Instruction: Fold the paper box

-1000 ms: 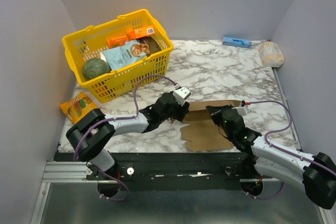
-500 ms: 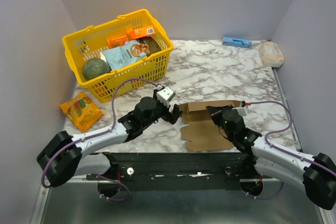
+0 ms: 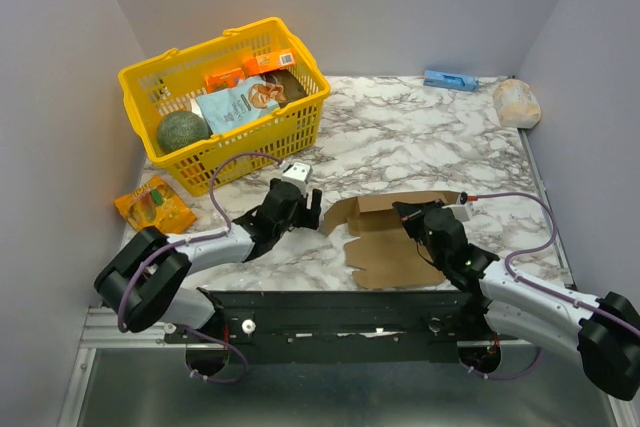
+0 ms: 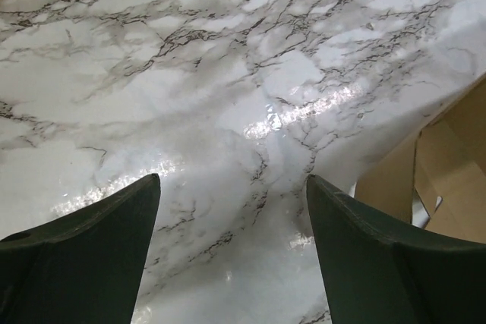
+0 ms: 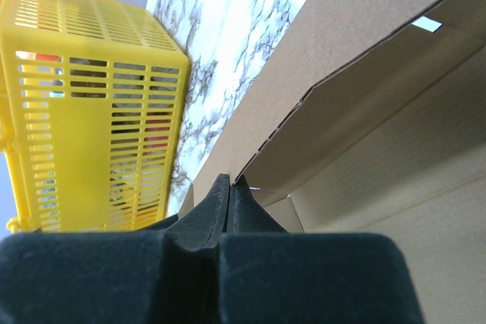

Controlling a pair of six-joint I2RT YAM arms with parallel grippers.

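On the near half of the desk (image 3: 420, 137), right of centre, the paper box (image 3: 392, 249) lies mostly flat as a notched brown sheet. Its far flap and its left flap are tipped up off the marble.

The left arm has changed. A second ago the left pincer (image 3: 311, 210) was on the sheet's left edge, working that flap. Half a second ago it had started backing off, and now it sits further left, apart from the card. Its wrist view shows the fingers (image 4: 99, 225) spread wide with only bare marble between them, and a corner of the card (image 4: 448, 165) at the right edge of the picture. So it holds nothing. The left flap has swung outward compared with how it stood half a second ago, and it is standing without support for now.

The right pincer (image 3: 412, 215) has hardly moved across the three moments. It is over the sheet's far middle, with its fingers (image 5: 216, 206) pressed together and their tips at the free edge of the raised far flap. I cannot tell whether any card is caught between them, so it may only be touching the edge.

For the task, this looks like one crease started and then let go, with the right arm acting as an anchor. The box is far from closed, and a plain cardboard flap could sag back once it is unsupported. The yellow basket (image 3: 250, 147) stands well away at the far left.
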